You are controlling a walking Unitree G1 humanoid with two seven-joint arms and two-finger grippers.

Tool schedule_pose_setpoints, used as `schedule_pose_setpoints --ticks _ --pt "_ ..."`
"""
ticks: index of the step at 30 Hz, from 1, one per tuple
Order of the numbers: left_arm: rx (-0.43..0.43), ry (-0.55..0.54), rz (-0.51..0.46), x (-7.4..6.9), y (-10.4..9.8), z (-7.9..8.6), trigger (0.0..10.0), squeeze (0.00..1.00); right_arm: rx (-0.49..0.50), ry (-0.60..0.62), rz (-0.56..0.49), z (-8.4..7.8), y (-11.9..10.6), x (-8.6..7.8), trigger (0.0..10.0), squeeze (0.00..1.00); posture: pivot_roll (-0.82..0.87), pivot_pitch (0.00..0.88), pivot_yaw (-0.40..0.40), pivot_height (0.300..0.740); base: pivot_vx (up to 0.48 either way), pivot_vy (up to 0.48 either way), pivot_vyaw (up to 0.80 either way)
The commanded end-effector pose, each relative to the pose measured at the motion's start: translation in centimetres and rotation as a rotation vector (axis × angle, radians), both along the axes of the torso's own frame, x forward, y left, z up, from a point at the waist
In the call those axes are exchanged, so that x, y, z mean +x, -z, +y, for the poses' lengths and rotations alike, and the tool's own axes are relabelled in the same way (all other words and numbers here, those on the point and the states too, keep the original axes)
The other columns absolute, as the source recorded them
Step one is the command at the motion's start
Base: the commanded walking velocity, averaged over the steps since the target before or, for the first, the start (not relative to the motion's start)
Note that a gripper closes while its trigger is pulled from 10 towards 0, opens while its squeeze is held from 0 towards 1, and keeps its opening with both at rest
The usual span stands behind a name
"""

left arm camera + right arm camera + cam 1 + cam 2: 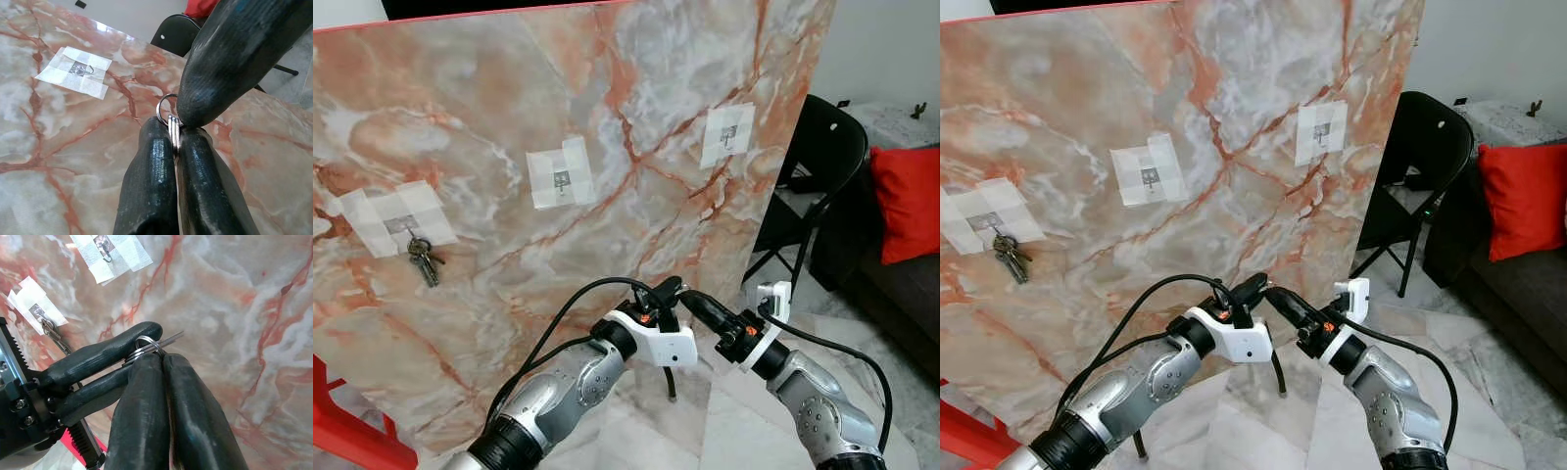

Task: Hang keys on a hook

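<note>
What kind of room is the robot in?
Probably a living room at home: a red cushion on a dark sofa, a black folding chair, and a marble-look board with hooks propped up.

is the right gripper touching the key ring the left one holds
Touching. In the right wrist view the right gripper pinches the key ring, jaws shut on it, against the left gripper.

Bright, even daylight, soft shadows; wrist views blur the nearest black fingers [151, 186].
</note>
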State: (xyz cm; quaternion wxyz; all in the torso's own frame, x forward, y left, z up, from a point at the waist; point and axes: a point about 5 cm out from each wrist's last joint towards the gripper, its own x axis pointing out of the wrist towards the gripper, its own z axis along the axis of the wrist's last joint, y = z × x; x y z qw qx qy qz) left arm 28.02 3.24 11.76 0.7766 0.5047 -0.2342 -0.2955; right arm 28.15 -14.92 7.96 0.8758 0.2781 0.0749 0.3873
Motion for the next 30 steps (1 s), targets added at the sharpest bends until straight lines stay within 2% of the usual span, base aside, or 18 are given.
schedule_pose_setpoints --ticks 1,7,8,9,10,19,20,23,26,27,28,30 --pt "-0.012 0.022 -0.023 -0.3 -0.4 -0.3 10.0 0.0 0.0 0.016 0.006 -0.3 -0.1 0.2 10.0 1.0 0.08 0.0 -0.061 0.74 0.0 0.0 0.0" --pt "-0.011 0.021 -0.02 -0.2 -0.3 -0.3 10.0 0.0 -0.029 0.046 0.008 -0.6 0.2 0.4 10.0 1.0 0.07 0.0 -0.059 0.74 0.0 0.0 0.0" --pt "-0.01 0.021 -0.019 -0.2 -0.3 -0.3 10.0 0.0 -0.029 0.047 0.007 -0.6 0.2 0.4 10.0 0.12 0.07 0.0 -0.059 0.74 0.0 0.0 0.0" --pt "-0.01 0.02 -0.018 -0.2 -0.3 -0.3 10.0 0.0 -0.03 0.048 0.007 -0.6 0.1 0.4 10.0 0.12 0.07 0.0 -0.059 0.74 0.0 0.0 0.0" --pt "-0.009 0.02 -0.018 -0.2 -0.3 -0.3 10.0 0.0 -0.03 0.048 0.006 -0.7 0.1 0.4 10.0 0.0 0.07 0.0 -0.059 0.74 0.0 0.0 0.0" --pt "0.0 -0.007 -0.006 0.0 0.0 0.0 10.0 0.0 -0.047 0.07 0.003 -1.8 0.1 0.2 10.0 0.0 0.07 0.0 -0.056 0.74 0.0 0.0 0.0" --pt "0.0 -0.022 -0.004 0.1 0.1 0.2 10.0 0.0 -0.048 0.086 0.003 -2.3 0.1 0.2 10.0 0.99 0.07 0.0 -0.058 0.74 0.0 0.0 0.0" --pt "0.002 -0.037 -0.001 0.3 0.1 0.4 10.0 0.0 -0.043 0.1 0.005 -3.0 -0.1 0.2 10.0 1.0 0.07 0.0 -0.058 0.74 0.0 0.0 0.0" --pt "0.004 -0.047 0.002 0.4 0.2 0.6 10.0 0.0 -0.085 0.131 0.006 -3.9 0.1 0.1 10.0 1.0 0.07 0.0 -0.058 0.74 0.0 0.0 0.0" --pt "-0.003 -0.059 0.005 0.5 0.2 0.7 10.0 0.0 -0.105 0.145 0.013 -4.3 0.3 0.1 10.0 0.15 0.07 0.0 -0.058 0.74 0.0 0.0 0.0" --pt "-0.011 -0.068 0.01 0.5 0.2 0.7 10.0 0.0 -0.116 0.152 0.019 -4.5 0.5 0.0 10.0 0.0 0.07 0.0 -0.058 0.74 0.0 0.0 0.0" --pt "-0.032 -0.087 0.026 0.7 0.1 0.9 10.0 0.0 -0.135 0.162 0.034 -4.7 0.9 0.0 10.0 0.0 0.07 0.0 -0.058 0.74 0.0 0.0 0.0"
